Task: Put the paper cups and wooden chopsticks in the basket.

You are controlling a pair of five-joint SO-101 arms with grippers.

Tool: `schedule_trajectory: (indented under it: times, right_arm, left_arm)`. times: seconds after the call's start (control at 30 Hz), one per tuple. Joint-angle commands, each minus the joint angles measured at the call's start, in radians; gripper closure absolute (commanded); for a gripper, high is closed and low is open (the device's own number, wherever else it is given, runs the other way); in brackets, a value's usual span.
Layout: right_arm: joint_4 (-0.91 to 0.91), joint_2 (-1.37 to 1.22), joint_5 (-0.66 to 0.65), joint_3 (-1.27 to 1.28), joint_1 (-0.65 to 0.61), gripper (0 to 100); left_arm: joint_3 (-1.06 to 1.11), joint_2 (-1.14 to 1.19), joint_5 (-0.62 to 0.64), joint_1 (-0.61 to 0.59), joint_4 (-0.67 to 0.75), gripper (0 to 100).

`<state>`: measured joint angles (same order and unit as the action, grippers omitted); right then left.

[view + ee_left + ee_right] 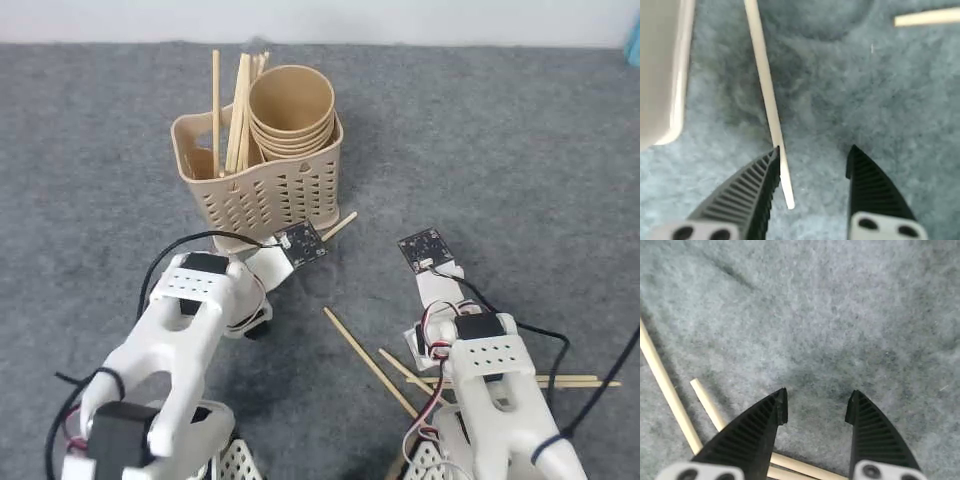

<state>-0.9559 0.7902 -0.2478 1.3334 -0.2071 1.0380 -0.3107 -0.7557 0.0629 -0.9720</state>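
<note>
Two white robot arms stand side by side on a grey felt tabletop [560, 200]. Nearest, the right hand [817, 401] hangs low over bare felt, its black jaws apart with nothing between them. Loose chopsticks [665, 385] lie just beside one finger [757, 432], and more pass under the hand's near end. From above, these sticks fan out around the right arm [490, 390]. A long diagonal chopstick [368, 360] lies in the open strip between the two arms, and others stretch away on the arm's outer side. A little farther on, the left arm [185, 330] leans toward the basket's foot. The left hand [814, 156] is also spread wide and grips nothing. A single chopstick [767, 100] lies flat on the felt, its end just beside the inner edge of one toothed finger. The basket's pale corner is close alongside. Farthest back, the basket [265, 195] stands upright with a stack of paper cups [292, 105] in its right part. Several upright chopsticks [237, 105] stand in its left part, their tips well above the rim. Grey felt runs wide on both sides of the basket and behind it to the tabletop's far edge.
</note>
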Motion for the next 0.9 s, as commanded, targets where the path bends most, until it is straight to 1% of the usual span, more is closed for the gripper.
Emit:
schedule_trajectory:
  times: [0.0,0.13,0.23,0.37,0.47,0.6,0.67,0.73,0.83,0.87]
  right_arm:
    - [-0.018,0.033,-0.015,-0.008,0.015,79.7]
    - [-0.018,0.033,-0.015,-0.008,0.015,79.7]
    - [-0.019,0.033,-0.015,-0.008,0.015,79.7]
    - [-0.019,0.033,-0.015,-0.008,0.015,79.7]
    - [-0.019,0.033,-0.015,-0.008,0.015,79.7]
    - [-0.019,0.033,-0.015,-0.008,0.015,79.7]
    - [-0.019,0.033,-0.015,-0.008,0.015,79.7]
    - [-0.019,0.033,-0.015,-0.008,0.015,79.7]
    - [-0.019,0.033,-0.015,-0.008,0.015,79.7]
    - [-0.019,0.033,-0.015,-0.006,0.015,79.7]
  left_arm:
    - [-0.012,0.0,-0.017,0.006,0.015,82]
    - [-0.015,-0.008,-0.017,0.006,0.021,87]
    - [-0.05,-0.008,0.003,-0.005,0.023,86]
    - [-0.084,0.002,0.138,-0.032,0.089,84]
    - [-0.068,0.002,0.152,-0.032,0.092,81]
    - [-0.065,0.002,0.152,-0.035,0.084,82]
    - [-0.064,0.002,0.152,-0.034,0.084,85]
    - [-0.042,0.002,0.152,-0.031,0.089,89]
    - [0.019,0.002,0.152,0.02,0.092,98]
    - [0.036,0.002,0.152,0.038,0.092,99]
